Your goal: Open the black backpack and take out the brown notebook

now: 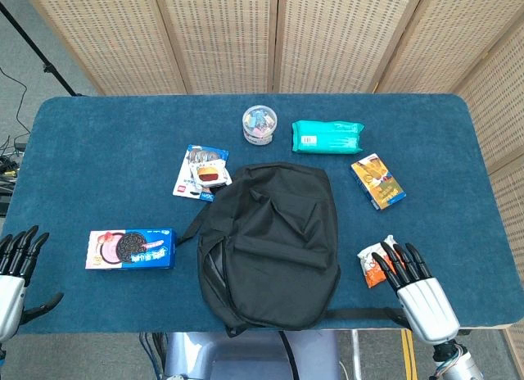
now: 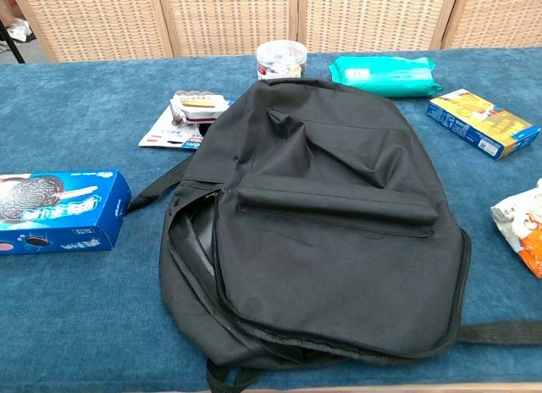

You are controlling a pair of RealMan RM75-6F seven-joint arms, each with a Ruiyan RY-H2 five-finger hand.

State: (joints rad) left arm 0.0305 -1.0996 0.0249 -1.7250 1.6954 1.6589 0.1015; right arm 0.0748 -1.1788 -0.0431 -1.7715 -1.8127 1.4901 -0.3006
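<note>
Backpack (image 2: 339,240), mid-bench, flat, main zipper part-open along its left side; notebook unseen, presumably inside; both robot hands, left (image 1: 18,265) and right (image 1: 413,286), spread, empty, well apart from it.

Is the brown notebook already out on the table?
No, the black backpack lies partly unzipped, and no brown notebook shows on the table.

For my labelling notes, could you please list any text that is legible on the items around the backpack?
No text reads with certainty.
Blue cookie box: sandwich-cookie pictures; white lettering blurred.
Teal wipes pack: white label too small.
Orange-blue box: print blurred.
Pouch by the backpack: print illegible.
Round tub: label unreadable.
Black backpack: no marking visible.
</note>
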